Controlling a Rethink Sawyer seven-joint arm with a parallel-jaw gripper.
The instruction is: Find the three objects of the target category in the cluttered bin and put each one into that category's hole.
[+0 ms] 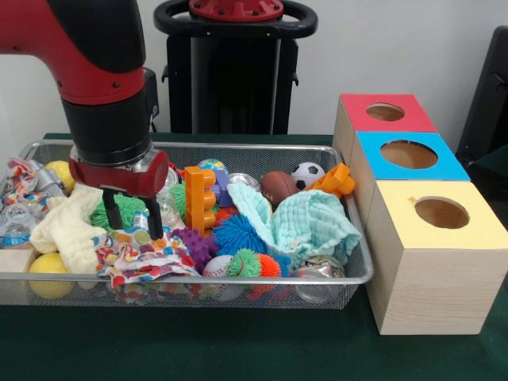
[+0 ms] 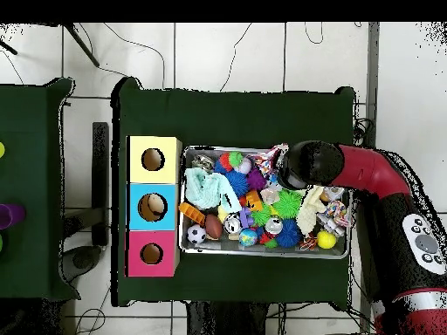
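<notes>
The gripper (image 1: 132,218) is hovering, fingers apart, over the patterned cloth (image 1: 143,252) in the bin (image 1: 349,274).

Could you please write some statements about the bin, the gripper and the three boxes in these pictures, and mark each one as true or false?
1. The gripper hangs over the wire mesh bin with its two black fingers apart. True.
2. The gripper holds the orange plastic building block. False: the fingers are empty and the block stands upright beside them in the bin.
3. The three wooden boxes have red, blue and yellow tops, each with a round hole. True.
4. The small soccer ball lies on the table outside the bin. False: it sits inside the bin, near the end closest to the boxes.
5. The mint green cloth lies in the bin. True.
</notes>
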